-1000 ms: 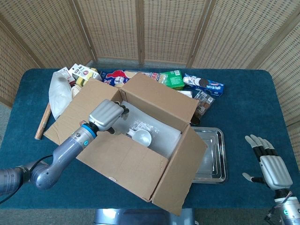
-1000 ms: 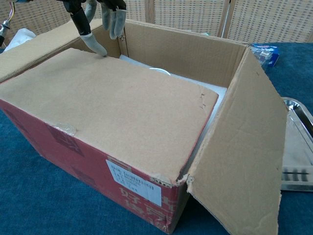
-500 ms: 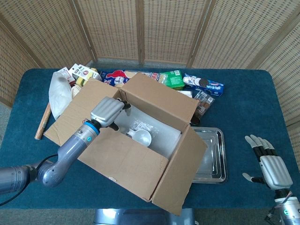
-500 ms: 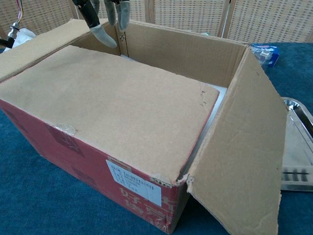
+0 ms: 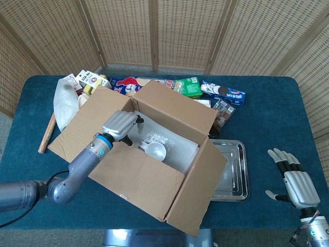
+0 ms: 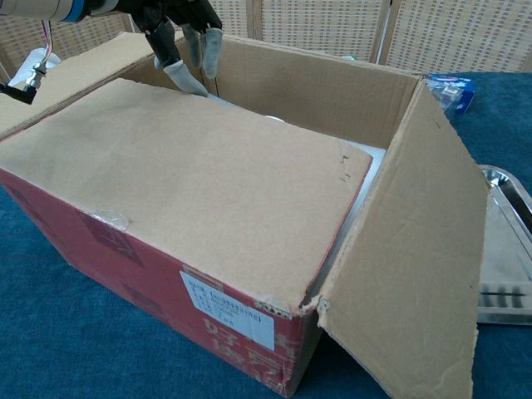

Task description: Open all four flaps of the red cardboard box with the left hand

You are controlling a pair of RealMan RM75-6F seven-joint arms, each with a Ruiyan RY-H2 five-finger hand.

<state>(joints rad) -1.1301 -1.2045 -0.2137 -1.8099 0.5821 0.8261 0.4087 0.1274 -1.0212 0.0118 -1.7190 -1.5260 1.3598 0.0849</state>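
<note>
Currently the left robot hand (image 5: 119, 125), fingers apart and holding nothing, hovers over the red cardboard box's (image 6: 158, 274) near flap (image 6: 191, 179).

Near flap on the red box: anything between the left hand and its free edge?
Nothing visible. The left hand sits over the box opening at the far-left corner, fingertips right at the free edge of the near flap, which lies closed over the red cardboard box. Whether they touch it is unclear.
</note>
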